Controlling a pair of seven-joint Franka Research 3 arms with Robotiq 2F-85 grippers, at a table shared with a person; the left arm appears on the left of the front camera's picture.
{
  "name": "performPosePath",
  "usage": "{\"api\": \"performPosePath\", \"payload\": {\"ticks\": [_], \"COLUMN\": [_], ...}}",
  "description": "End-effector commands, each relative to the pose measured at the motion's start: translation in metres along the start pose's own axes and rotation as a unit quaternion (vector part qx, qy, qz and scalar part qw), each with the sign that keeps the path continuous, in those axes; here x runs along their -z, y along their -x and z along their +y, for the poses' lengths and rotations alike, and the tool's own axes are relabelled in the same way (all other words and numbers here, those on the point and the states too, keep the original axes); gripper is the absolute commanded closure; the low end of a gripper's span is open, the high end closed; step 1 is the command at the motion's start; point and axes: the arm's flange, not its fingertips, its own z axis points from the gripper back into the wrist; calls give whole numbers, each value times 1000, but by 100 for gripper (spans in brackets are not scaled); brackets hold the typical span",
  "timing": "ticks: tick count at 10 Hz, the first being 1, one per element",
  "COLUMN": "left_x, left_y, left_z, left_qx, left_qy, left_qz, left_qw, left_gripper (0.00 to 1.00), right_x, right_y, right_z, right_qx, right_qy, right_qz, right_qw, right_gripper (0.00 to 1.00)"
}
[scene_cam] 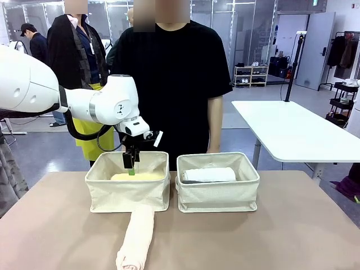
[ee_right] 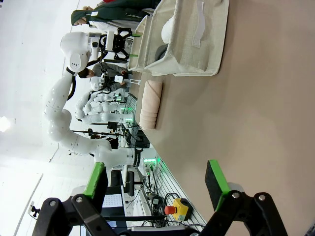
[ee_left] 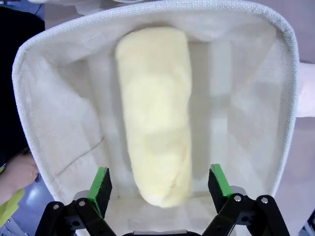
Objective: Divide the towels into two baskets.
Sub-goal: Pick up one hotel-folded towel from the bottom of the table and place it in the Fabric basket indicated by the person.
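A pale yellow towel [scene_cam: 138,176] [ee_left: 156,113] lies in the left basket [scene_cam: 128,194] [ee_left: 54,108]. My left gripper [scene_cam: 130,164] [ee_left: 160,184] hangs open just above its near end, one green pad on each side and neither touching it. In the right basket [scene_cam: 218,196] [ee_right: 197,54] rests a white towel [scene_cam: 209,175] [ee_right: 170,29], and a dark grey shape [ee_right: 160,51] shows beside it. On the table a pale pink towel [scene_cam: 136,239] [ee_right: 150,105] runs from the left basket's front wall toward me. Held well above the table, my right gripper [ee_right: 157,184] is open and holds nothing.
A person in a black shirt [scene_cam: 174,73] stands close behind the baskets, a hand [ee_left: 17,172] near the left basket's rim. The brown table [scene_cam: 270,236] has free room at the right and front. A white table [scene_cam: 292,129] stands farther back right.
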Motion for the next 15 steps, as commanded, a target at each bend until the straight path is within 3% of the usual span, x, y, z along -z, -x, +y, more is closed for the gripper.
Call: {"api": "performPosePath", "payload": {"ticks": [1, 4, 5, 15], "left_x": [0, -10, -4, -4], "left_y": [11, 22, 4, 4], "left_z": [-15, -29, -7, -7], "left_qx": [15, -6, -1, -1], "left_qy": [-6, -25, -2, -2], "left_qz": [-10, -29, 0, 0], "left_qw": [1000, 999, 1000, 1000], "left_gripper": [0, 0, 0, 0], "right_x": [3, 3, 3, 3], "right_y": [3, 3, 3, 3], "right_z": [5, 5, 5, 5], "right_qx": [10, 10, 10, 10], "right_qy": [8, 8, 8, 8], "right_qz": [-1, -1, -1, -1], "right_qw": [1000, 1000, 1000, 1000], "right_gripper": [0, 0, 0, 0]}}
